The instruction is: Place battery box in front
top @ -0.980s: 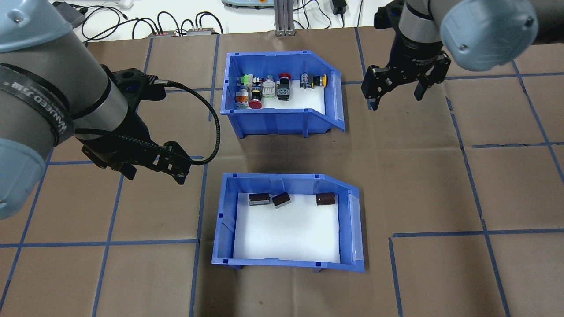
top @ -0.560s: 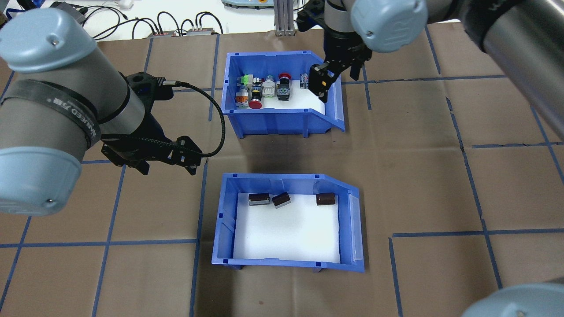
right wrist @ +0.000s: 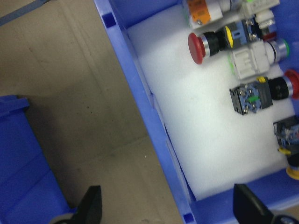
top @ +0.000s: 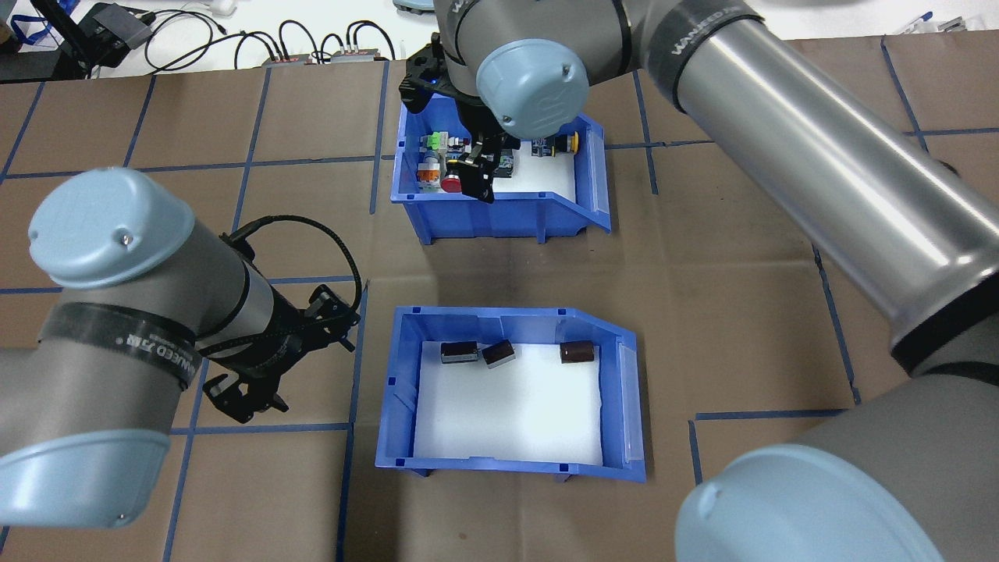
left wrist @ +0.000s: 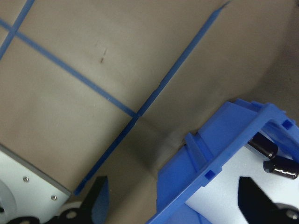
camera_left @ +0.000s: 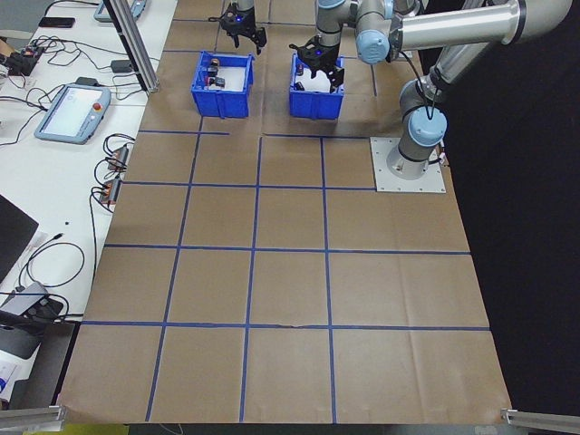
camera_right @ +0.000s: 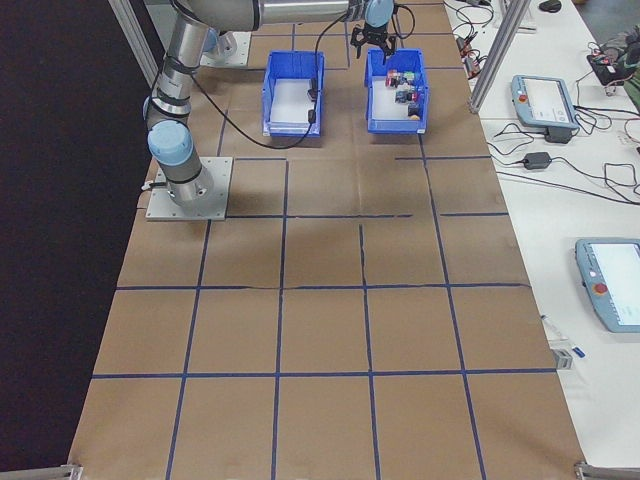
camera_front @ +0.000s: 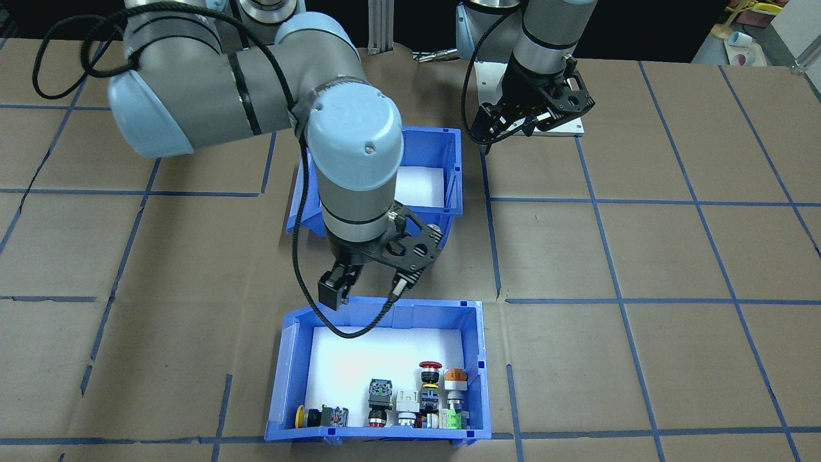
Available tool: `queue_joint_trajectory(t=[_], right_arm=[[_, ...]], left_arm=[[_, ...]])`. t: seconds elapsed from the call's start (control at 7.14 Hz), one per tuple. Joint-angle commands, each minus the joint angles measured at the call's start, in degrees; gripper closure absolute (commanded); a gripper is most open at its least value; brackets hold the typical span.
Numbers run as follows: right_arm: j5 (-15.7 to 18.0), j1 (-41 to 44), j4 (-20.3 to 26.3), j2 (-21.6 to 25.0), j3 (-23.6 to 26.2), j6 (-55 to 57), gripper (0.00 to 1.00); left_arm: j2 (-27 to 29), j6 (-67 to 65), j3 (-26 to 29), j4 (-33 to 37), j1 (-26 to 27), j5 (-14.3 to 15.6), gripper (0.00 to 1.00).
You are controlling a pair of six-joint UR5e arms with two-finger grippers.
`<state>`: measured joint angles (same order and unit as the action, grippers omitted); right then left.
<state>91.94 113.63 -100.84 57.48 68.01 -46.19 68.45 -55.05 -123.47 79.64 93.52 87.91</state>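
Observation:
The battery box (top: 388, 406) is a blue bin with a white liner and three dark brown cylinders (top: 498, 353) along its far wall. It stands on the near half of the table. My left gripper (top: 300, 359) is open just off its left wall, and the left wrist view shows the box corner (left wrist: 210, 172) between the fingers. The blue bin of push-button switches (top: 499, 215) stands behind the battery box. My right gripper (camera_front: 367, 292) is open and straddles that bin's wall on the robot's side (right wrist: 140, 88).
Cables and small devices (top: 312, 47) lie along the far table edge beside an aluminium post (top: 499, 31). A white base plate (camera_front: 571, 128) sits by my left arm. Blue tape lines grid the brown table cover (top: 741, 312).
My right arm swung left from beside the switch bin to over its near wall. My left arm drew back toward the robot and turned, ending beside the battery box's left wall.

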Motion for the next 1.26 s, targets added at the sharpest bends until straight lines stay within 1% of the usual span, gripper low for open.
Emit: queue_joint_trajectory(t=[0.0, 0.14, 0.28, 0.42, 0.56, 0.7, 0.84, 0.98, 1.12], right_arm=[[2.7, 1.5, -4.5, -2.8, 0.5, -7.0, 0.0], [2.8, 1.5, -4.6, -3.8, 0.8, -9.8, 0.0], [2.8, 1.5, -5.7, -5.2, 1.0, -11.1, 0.0], [2.7, 1.6, -7.5, -7.4, 0.7, -11.1, 0.0], [2.6, 1.8, -7.5, -7.6, 0.7, -10.9, 0.03], [2.7, 1.8, -7.5, -7.6, 0.5, -10.6, 0.22], [2.6, 1.6, -7.5, -7.4, 0.4, -10.5, 0.53], [2.6, 1.6, -7.4, -6.9, 0.3, -10.4, 0.75], [2.9, 1.6, -6.9, -6.0, 0.2, -10.4, 0.92]], left_arm=[[-6.3, -23.6, -6.3, 1.8, 0.5, -3.2, 0.05], [-6.3, -28.7, -7.4, 1.3, 2.4, -4.7, 0.03], [-5.9, -34.5, -7.6, 1.0, 4.5, -5.2, 0.02], [-5.0, -37.3, -7.6, 1.0, 6.3, -7.6, 0.01], [-3.7, -40.5, -7.8, -1.0, 7.5, -8.4, 0.01], [-1.2, -41.8, -7.9, -5.7, 9.4, -8.4, 0.01], [2.4, -44.4, -7.8, -10.9, 12.3, -8.2, 0.01], [5.9, -46.5, -7.8, -13.8, 15.3, -7.9, 0.02], [7.9, -47.6, -7.7, -16.1, 17.4, -7.7, 0.02]])
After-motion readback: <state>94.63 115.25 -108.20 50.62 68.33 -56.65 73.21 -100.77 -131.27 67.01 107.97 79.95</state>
